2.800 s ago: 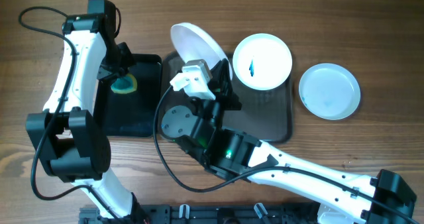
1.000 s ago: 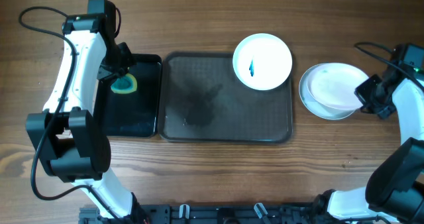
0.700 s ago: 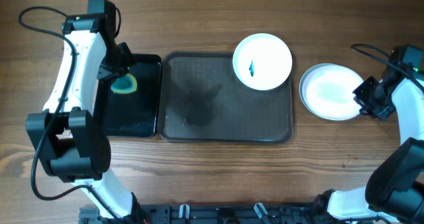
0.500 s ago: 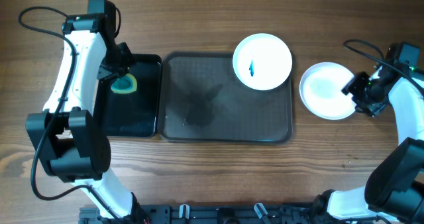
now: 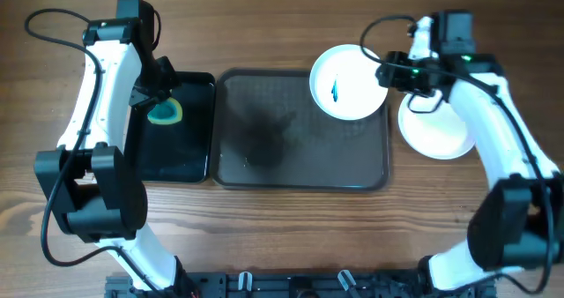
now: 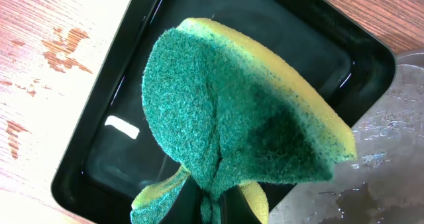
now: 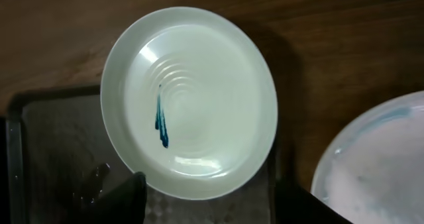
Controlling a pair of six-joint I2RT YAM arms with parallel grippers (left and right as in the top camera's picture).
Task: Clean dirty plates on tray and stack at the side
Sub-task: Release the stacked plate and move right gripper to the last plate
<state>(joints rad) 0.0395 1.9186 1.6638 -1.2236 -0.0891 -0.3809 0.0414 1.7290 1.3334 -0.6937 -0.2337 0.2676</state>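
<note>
One white plate with a blue streak lies in the far right corner of the dark grey tray. In the right wrist view this plate fills the middle, with the tray under it. My right gripper hovers open at the plate's right rim; its fingers stand wide apart just short of the rim, with nothing between them. A stack of white plates rests on the table right of the tray, partly under my right arm. My left gripper is shut on a green and yellow sponge.
A smaller glossy black tray sits left of the grey tray, and the sponge hangs over it. The grey tray's base looks wet near its left edge. Bare wooden table surrounds everything.
My right gripper let go of a plate on the stack, opened, and swung up and left to the streaked plate on the tray. The left arm has not moved.
</note>
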